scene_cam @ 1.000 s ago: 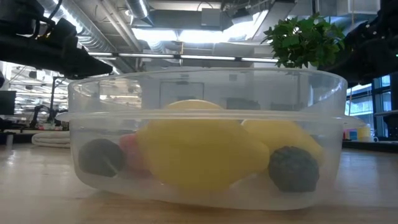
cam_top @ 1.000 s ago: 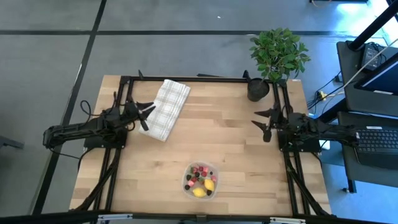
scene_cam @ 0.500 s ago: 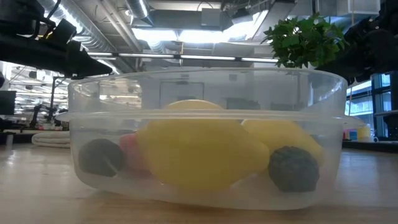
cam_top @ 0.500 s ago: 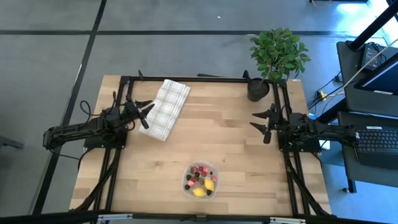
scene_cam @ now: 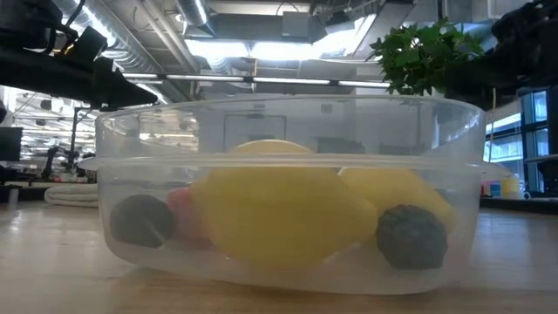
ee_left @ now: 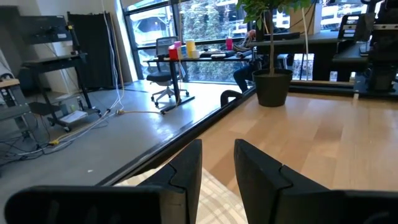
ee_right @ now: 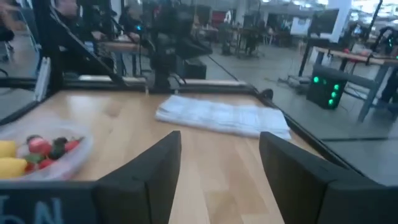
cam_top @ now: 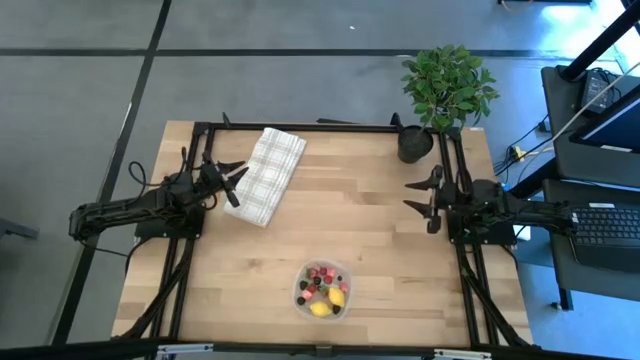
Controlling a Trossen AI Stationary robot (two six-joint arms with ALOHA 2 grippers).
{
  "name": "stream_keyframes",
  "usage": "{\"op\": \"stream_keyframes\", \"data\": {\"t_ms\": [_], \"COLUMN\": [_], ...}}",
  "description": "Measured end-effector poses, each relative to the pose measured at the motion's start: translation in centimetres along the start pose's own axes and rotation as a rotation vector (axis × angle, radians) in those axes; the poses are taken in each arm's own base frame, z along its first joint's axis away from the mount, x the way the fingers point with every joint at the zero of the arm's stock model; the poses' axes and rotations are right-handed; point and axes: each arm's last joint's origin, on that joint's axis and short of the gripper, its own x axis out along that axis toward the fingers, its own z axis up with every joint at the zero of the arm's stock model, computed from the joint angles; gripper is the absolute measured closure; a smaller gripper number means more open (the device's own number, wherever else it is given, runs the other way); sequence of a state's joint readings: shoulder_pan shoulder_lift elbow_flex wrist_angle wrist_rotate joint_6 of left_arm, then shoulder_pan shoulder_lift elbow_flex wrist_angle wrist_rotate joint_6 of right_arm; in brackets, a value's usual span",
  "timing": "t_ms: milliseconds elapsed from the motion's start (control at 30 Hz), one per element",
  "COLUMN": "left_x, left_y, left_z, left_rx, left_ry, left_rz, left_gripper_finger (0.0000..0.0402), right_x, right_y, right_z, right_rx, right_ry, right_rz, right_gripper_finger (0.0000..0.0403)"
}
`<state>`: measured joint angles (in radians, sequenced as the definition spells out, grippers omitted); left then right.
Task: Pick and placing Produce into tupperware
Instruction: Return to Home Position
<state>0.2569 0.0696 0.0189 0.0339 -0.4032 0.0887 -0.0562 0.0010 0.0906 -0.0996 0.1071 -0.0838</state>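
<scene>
All the produce (cam_top: 322,285) you can see sits inside the tupperware (cam_top: 297,290), near the bench (cam_top: 370,220) edge midway between the arms, so the filling looks done and only parking the arms seems left. The left gripper (cam_top: 238,185), just beside the checked cloth (cam_top: 270,172), and the right gripper (cam_top: 412,196) opposite both stand open and empty, well apart from the tupperware.

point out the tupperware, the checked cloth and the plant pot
tupperware (scene_cam: 288,131): low view, on its clear front wall just under the rim
checked cloth (cam_top: 268,175): high view, on the middle of the folded cloth
plant pot (cam_top: 414,143): high view, on the pot's black body
</scene>
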Motion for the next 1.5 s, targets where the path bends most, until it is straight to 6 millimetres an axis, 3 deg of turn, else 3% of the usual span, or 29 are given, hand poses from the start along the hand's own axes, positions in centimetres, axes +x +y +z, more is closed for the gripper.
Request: {"op": "stream_keyframes", "data": {"t_ms": [200, 1033, 1200, 1500], "left_x": [0.0, 0.0, 0.0, 0.0], "left_y": [0.0, 0.0, 0.0, 0.0], "left_z": [0.0, 0.0, 0.0, 0.0], "left_rx": [0.0, -0.002, -0.003, -0.004], "left_ry": [0.0, -0.001, -0.001, -0.003], "left_rz": [0.001, 0.0, 0.0, 0.0], "left_gripper_finger": [0.0315, 0.0315, 0.0315, 0.0315], "right_x": [0.0, 0.0, 0.5, 0.4], "right_y": [0.2, 0.1, 0.3, 0.5], "right_z": [0.6, 0.9, -0.5, -0.4], "right_rx": [0.002, 0.002, 0.043, 0.007], "right_ry": [-0.068, -0.1, -0.155, -0.172], "right_rz": [0.073, 0.071, 0.075, 0.117], "right_gripper_finger": [0.0184, 0.0184, 0.0184, 0.0184]}}
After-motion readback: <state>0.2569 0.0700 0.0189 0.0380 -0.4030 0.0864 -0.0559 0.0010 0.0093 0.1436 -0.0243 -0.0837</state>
